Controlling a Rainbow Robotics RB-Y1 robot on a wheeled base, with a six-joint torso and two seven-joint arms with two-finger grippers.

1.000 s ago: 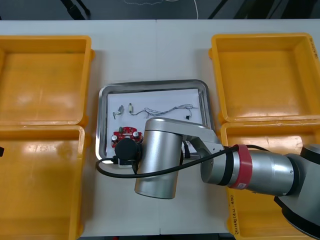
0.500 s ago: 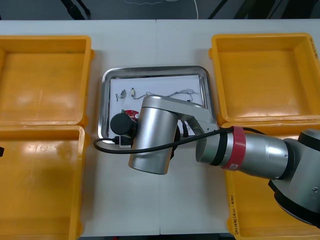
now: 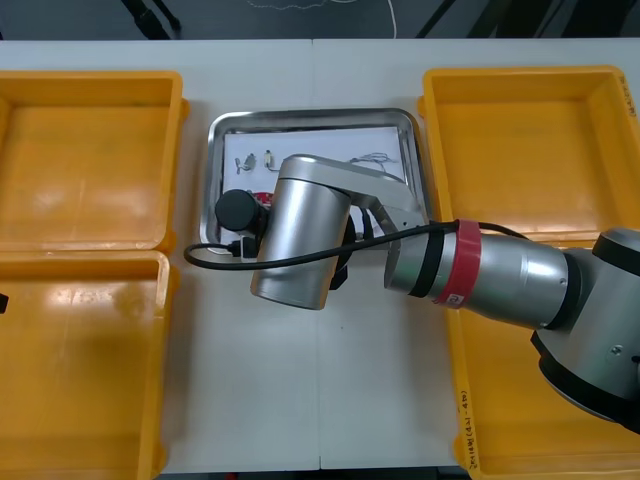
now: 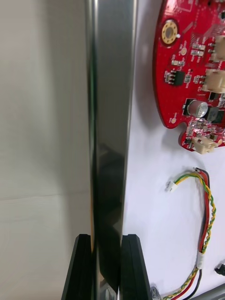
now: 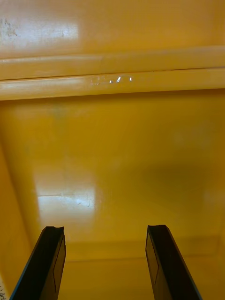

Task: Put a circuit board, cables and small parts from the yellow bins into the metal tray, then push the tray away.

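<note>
The right tool (image 4: 107,243) is closed on the near rim of the metal tray (image 4: 110,117) — one black finger on the outer, desk (image 4: 42,117) side, the other inside on the white liner. Just inside the rim by that finger lies a twisted red and yellow cable (image 4: 206,220), and farther along the rim sits the round red circuit board (image 4: 192,70), close to the rim but not touching it.

From above, the right arm reaches in from the right and covers the tray's near half. On the liner in the far half lie two small metal parts (image 3: 258,159) toward the left and a thin pale cable (image 3: 375,157) toward the right. The tray stands on the desk between the yellow bins, level with the far left bin (image 3: 90,160) and the far right bin (image 3: 530,150).

The left tool (image 5: 105,234) is open — its fingers stand well apart above the bare floor of a yellow bin (image 5: 112,140); which bin I cannot tell.
</note>
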